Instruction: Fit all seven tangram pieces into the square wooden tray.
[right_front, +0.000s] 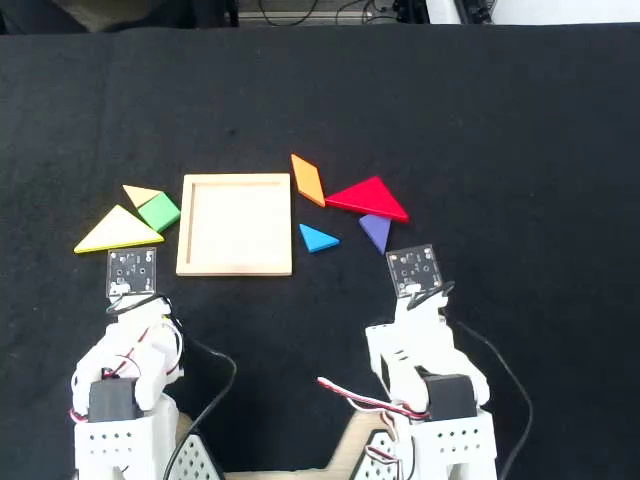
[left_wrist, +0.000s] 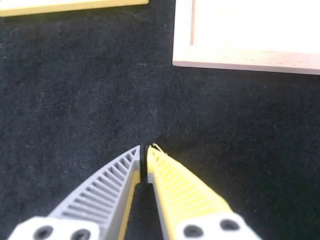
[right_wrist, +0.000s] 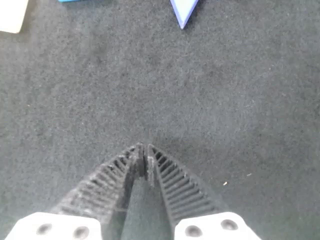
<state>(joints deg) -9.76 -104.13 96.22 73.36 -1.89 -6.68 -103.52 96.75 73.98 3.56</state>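
The square wooden tray (right_front: 184, 226) lies empty at table centre. Left of it are a large yellow triangle (right_front: 118, 232), a green square (right_front: 159, 212) and a small yellow-orange triangle (right_front: 140, 194). Right of it are an orange parallelogram (right_front: 308, 180), a red triangle (right_front: 367, 198), a blue triangle (right_front: 317, 238) and a purple triangle (right_front: 375, 231). My left gripper (left_wrist: 145, 148) is shut on nothing, above bare cloth just short of the tray's near left corner (left_wrist: 240, 64). My right gripper (right_wrist: 144, 147) is shut and empty, a little short of the purple triangle (right_wrist: 184, 11).
Black cloth covers the whole table. Both arm bases (right_front: 120, 420) (right_front: 440, 420) stand at the near edge with cables trailing between them. The strip beyond the tray and pieces is bare cloth.
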